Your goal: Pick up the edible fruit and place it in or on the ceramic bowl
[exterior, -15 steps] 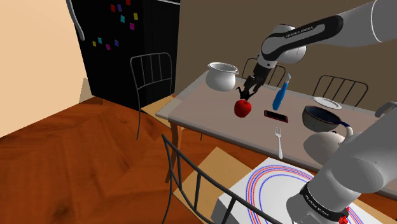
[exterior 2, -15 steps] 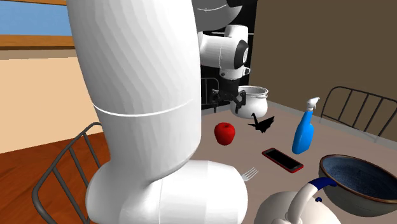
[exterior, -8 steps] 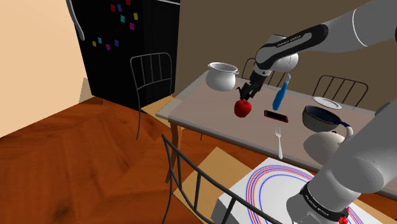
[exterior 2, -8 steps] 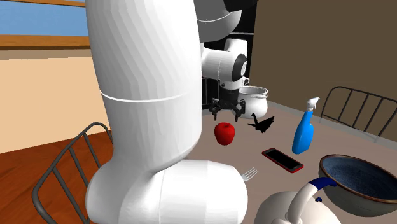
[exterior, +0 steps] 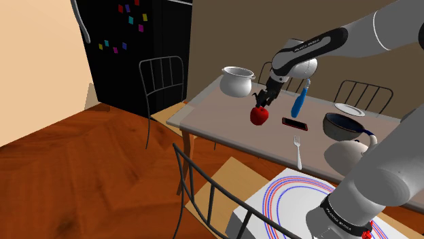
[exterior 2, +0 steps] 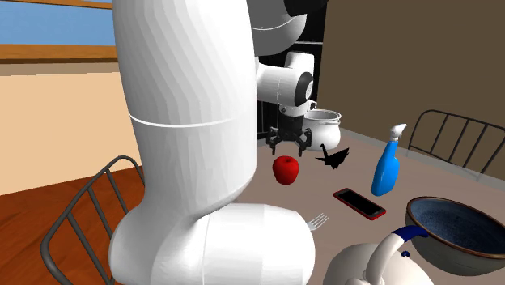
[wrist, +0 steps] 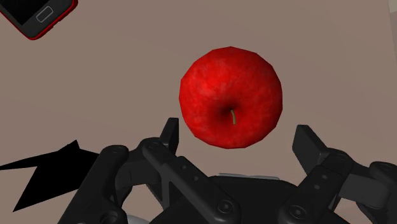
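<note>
**Shoulder view.** The gripper (exterior: pixel 261 102) is hanging just above the apple (exterior: pixel 259 115), lower than one second ago and almost level with its height half a second ago. The apple is lying where it lay before, on the table (exterior: pixel 217 119), inward from the long edge and between the white pot (exterior: pixel 236 81) at the far corner and the phone (exterior: pixel 294 124). The bowl (exterior: pixel 343 125) is sitting near the table's end closest to the stand, well apart from the apple.

**Second exterior view.** The gripper (exterior 2: pixel 290 144) is pointing down over the apple (exterior 2: pixel 285 169) without touching it. The bowl (exterior 2: pixel 453 235) is showing a speckled blue inside and a brown rim. What the pot (exterior 2: pixel 324 127) is holding cannot be told. A blue spray bottle (exterior 2: pixel 387 170) is standing upright past the phone (exterior 2: pixel 360 203).

**Wrist view.** The fingers (wrist: pixel 305 137) are standing wide apart, flanking the apple (wrist: pixel 231 104) and clasping nothing. The apple is glossy, mottled red, with its short green stem facing the camera.
</note>
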Controlling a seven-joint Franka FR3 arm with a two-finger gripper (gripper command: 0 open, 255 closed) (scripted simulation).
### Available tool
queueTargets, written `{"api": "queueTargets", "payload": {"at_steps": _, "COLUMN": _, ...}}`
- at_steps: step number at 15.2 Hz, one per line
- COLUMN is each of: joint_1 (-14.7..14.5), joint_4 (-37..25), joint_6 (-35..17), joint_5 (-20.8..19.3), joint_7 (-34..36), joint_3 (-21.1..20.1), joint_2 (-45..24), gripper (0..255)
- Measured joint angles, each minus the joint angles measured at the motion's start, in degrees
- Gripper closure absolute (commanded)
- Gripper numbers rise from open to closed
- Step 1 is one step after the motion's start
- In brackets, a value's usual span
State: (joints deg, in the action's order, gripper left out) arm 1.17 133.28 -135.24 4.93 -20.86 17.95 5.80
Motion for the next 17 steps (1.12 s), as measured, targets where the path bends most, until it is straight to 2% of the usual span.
{"api": "queueTargets", "payload": {"at_steps": 10, "joint_1": 0.0, "joint_4": 0.0, "joint_6": 0.0, "joint_5": 0.0, "joint_7": 0.0, "joint_3": 0.0, "joint_2": 0.0, "gripper": 255}}
{"api": "queueTargets", "payload": {"at_steps": 17, "joint_1": 0.1, "joint_4": -2.4, "joint_6": 4.6, "joint_5": -1.3, "joint_7": 1.3, "joint_3": -0.3, "joint_2": 2.4, "gripper": 255}}
